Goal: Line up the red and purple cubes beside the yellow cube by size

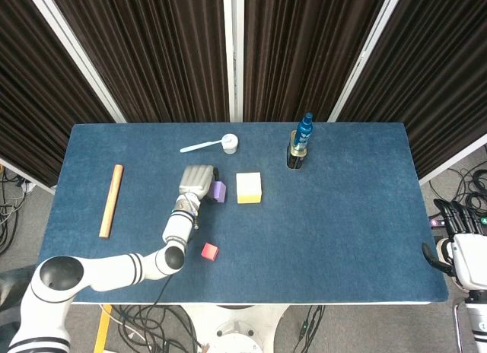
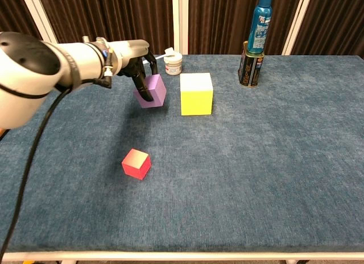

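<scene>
- Left hand (image 2: 138, 67) is gripping the purple cube (image 2: 154, 91) from the left, fingers wrapping its near and left faces; cube is sitting tilted in the grasp, just left of the yellow cube (image 2: 196, 93), not touching it. Cannot tell whether it is resting on the table (image 2: 273, 161) or slightly clear of it.
- Red cube (image 2: 136, 164) is lying alone on the cloth, well in front and to the left of the yellow cube, one corner turned toward the camera.
- Right hand (image 1: 462, 246) is hanging off the table's edge, far right of the yellow cube, fingers extended and holding nothing.
- Handling judgement: cubes are looking light, rigid and matte, likely foam or painted wood; flat faces are giving a sure pinch. Best hold is on two opposite side faces, leaving the face toward the yellow cube free.
- Red cube is the smallest; it is probably needing a fingertip pinch on opposite faces and squaring up when placed.
- Purple cube's tilt is needing levelling at release, or it may rock out of line.
</scene>
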### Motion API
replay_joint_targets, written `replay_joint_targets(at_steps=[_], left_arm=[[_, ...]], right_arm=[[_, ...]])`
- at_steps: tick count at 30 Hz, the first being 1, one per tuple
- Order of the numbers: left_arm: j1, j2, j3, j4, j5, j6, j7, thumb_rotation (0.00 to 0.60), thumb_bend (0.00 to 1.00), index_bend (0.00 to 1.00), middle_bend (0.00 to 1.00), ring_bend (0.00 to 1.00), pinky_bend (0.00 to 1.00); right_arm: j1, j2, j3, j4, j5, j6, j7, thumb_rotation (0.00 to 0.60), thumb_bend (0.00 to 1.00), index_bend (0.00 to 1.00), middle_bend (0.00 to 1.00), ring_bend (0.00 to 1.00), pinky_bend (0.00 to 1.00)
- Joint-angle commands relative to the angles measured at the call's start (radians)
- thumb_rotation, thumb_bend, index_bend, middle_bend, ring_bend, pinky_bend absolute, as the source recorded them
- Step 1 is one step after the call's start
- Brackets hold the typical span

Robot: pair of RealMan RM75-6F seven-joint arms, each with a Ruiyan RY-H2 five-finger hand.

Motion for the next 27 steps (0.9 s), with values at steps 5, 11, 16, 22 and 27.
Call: replay_joint_targets(at_steps=[5, 11, 16, 22, 27], left_arm=[[-0.049, -0.057, -0.019, 0.090, -0.077, -0.001, 0.076, 0.600, 0.21, 0.55, 0.98, 1.00, 1.00], [-0.076, -0.093, -0.041, 0.147, -0.123, -0.010, 0.123, 0.600, 0.21, 0.55, 0.98, 1.00, 1.00], [-0.095, -0.124, -0.047, 0.177, -0.132, -0.009, 0.155, 0.600, 0.20, 0.53, 0.98, 1.00, 1.00], [-0.108, -0.158, -0.058, 0.217, -0.136, -0.006, 0.187, 0.600, 0.18, 0.48, 0.98, 1.00, 1.00], [-0.105, -0.172, -0.065, 0.232, -0.118, -0.001, 0.193, 0.600, 0.17, 0.47, 0.98, 1.00, 1.00]], right_arm=[[-0.003, 0.003, -0.001, 0.011, 0.007, -0.004, 0.015, 0.600, 0.26, 0.00, 0.09, 0.00, 0.08], [-0.002, 0.008, 0.002, 0.017, 0.011, -0.009, 0.025, 0.600, 0.26, 0.00, 0.09, 0.00, 0.08], [-0.001, 0.009, 0.003, 0.021, 0.011, -0.010, 0.033, 0.600, 0.26, 0.00, 0.09, 0.00, 0.08], [-0.005, 0.012, 0.001, 0.022, 0.015, -0.011, 0.037, 0.600, 0.26, 0.00, 0.09, 0.00, 0.07], [-0.010, 0.017, 0.001, 0.020, 0.015, -0.004, 0.036, 0.600, 0.26, 0.00, 0.10, 0.00, 0.07]])
